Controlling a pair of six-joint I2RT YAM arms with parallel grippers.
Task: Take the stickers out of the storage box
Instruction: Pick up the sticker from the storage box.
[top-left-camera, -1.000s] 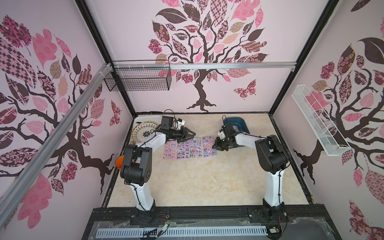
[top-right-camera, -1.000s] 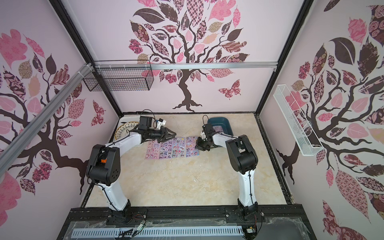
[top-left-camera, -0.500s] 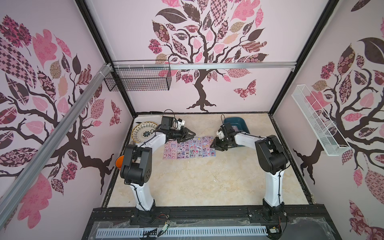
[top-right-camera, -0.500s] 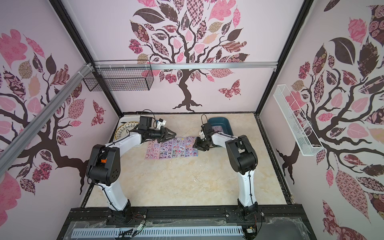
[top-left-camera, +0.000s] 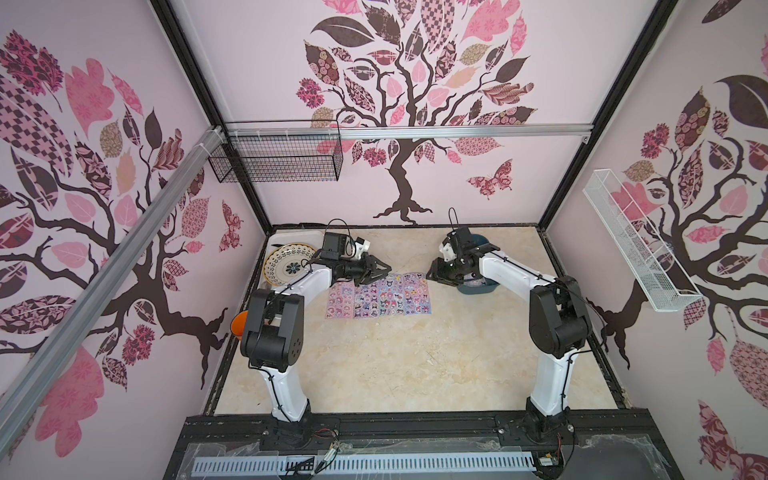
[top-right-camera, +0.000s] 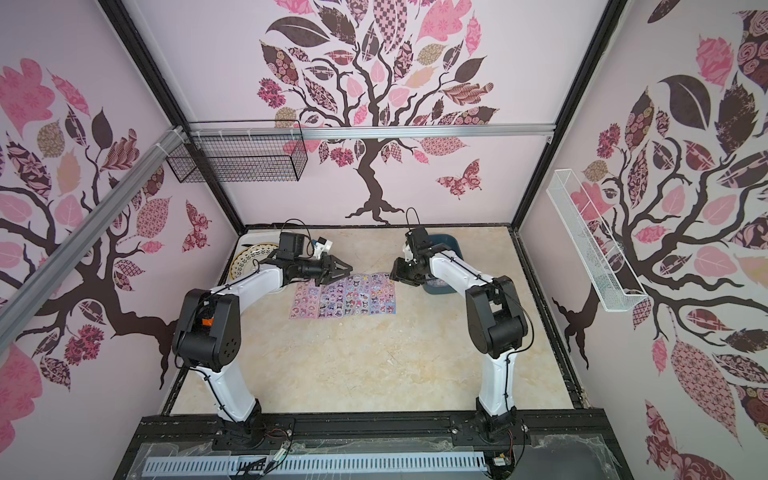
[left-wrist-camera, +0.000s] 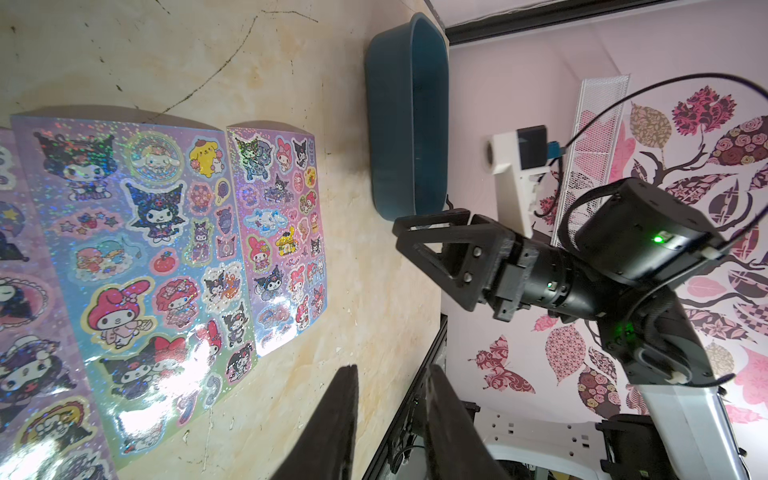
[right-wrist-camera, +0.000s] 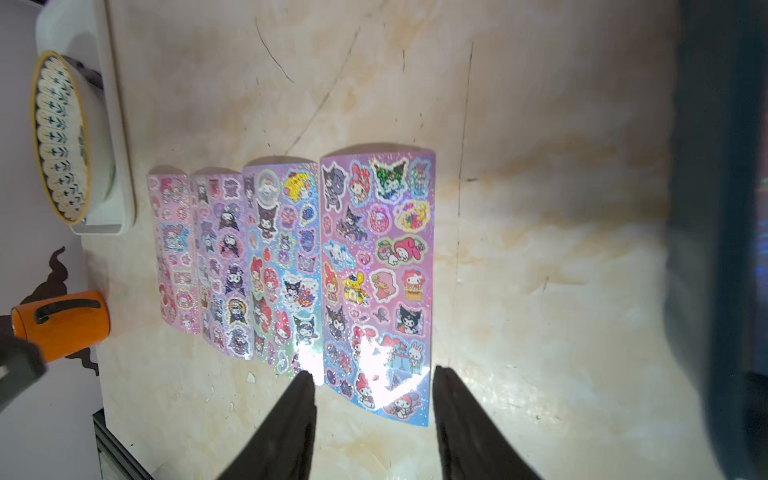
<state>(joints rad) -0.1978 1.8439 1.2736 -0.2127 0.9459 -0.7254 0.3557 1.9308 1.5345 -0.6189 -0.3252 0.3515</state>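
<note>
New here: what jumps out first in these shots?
A row of four glittery sticker sheets lies flat on the table, side by side. The right gripper hangs open over the end of the sheet nearest the teal storage box. Pink tree decals fill the backdrop on three sides.

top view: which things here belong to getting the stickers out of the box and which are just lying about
job: stickers, storage box
lying about: patterned plate, white tray, orange object, black wire basket, white wire basket
</note>
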